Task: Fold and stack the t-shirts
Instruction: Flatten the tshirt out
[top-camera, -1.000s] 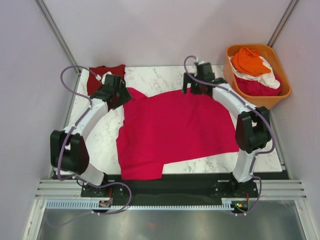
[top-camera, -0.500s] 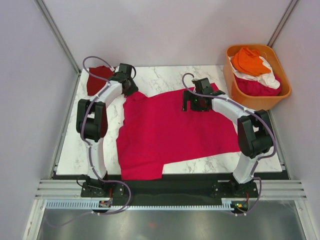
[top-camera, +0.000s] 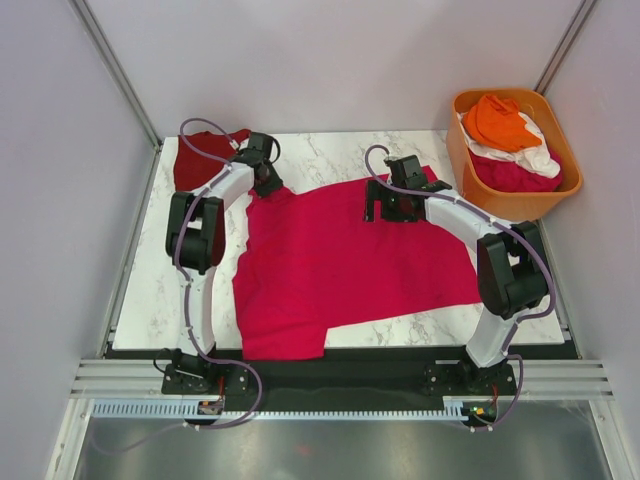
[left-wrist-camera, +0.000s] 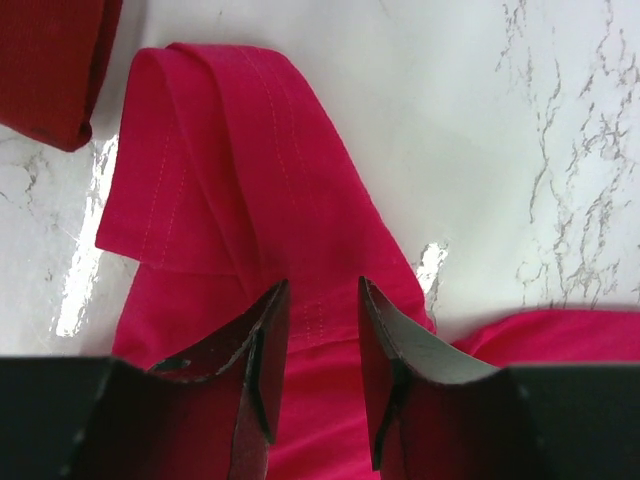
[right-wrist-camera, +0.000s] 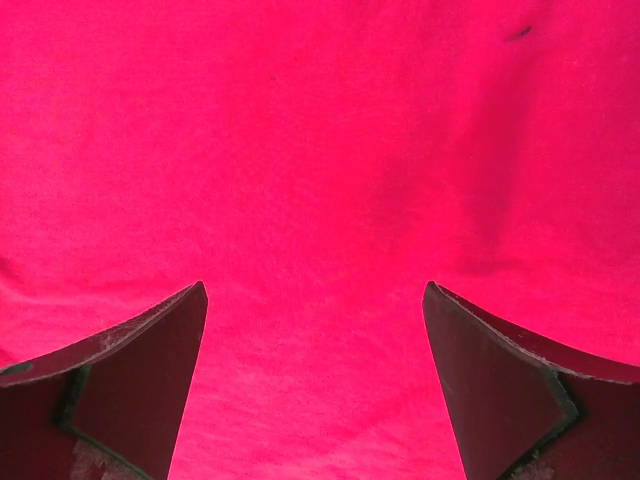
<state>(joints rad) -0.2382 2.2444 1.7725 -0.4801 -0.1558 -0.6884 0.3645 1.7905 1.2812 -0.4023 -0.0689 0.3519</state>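
Observation:
A bright magenta-pink t-shirt lies spread flat across the marble table. My left gripper is at its back left sleeve. In the left wrist view the folded sleeve lies just ahead of the left gripper, whose jaws stand a narrow gap apart over the cloth, holding nothing. My right gripper hovers over the shirt's back middle. It is wide open and empty above smooth magenta cloth. A folded maroon-red t-shirt lies at the back left corner and shows in the left wrist view.
An orange plastic tub stands off the table's back right corner, holding orange, white and pink shirts. Grey walls enclose the table on three sides. Bare marble shows left of the magenta shirt.
My left arm came lower at the table's back left, bringing its gripper right onto the sleeve. My right gripper came forward from the back edge onto the shirt, then held.

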